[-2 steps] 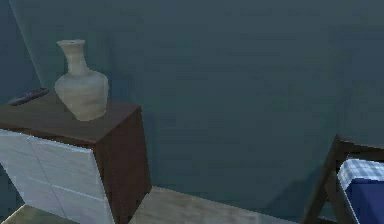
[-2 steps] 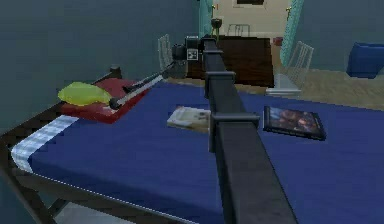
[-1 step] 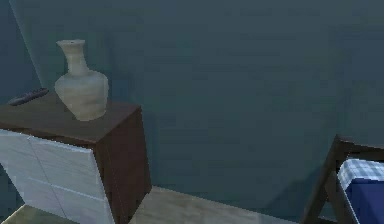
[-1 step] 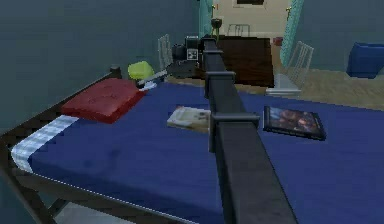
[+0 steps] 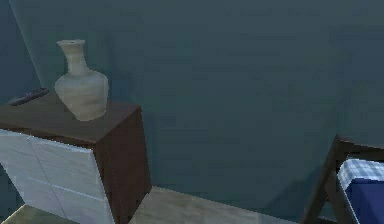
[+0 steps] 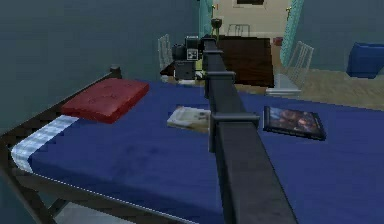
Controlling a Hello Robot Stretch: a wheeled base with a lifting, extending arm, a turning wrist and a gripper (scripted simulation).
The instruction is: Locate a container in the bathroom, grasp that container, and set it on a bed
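Note:
The bed with a dark blue cover spans the arm side view, and its corner shows at the forward view's right edge. My dark arm reaches out over the bed. At its far end the gripper stands over the bed's far edge, with a small yellow-green bit beside it. I cannot tell whether the gripper holds anything. A beige vase stands on a dark wooden cabinet at the forward view's left.
On the bed lie a red pillow, a pale booklet and a dark flat book. Beyond the bed stand a dark table and a blue bin. A blue-grey wall faces me ahead.

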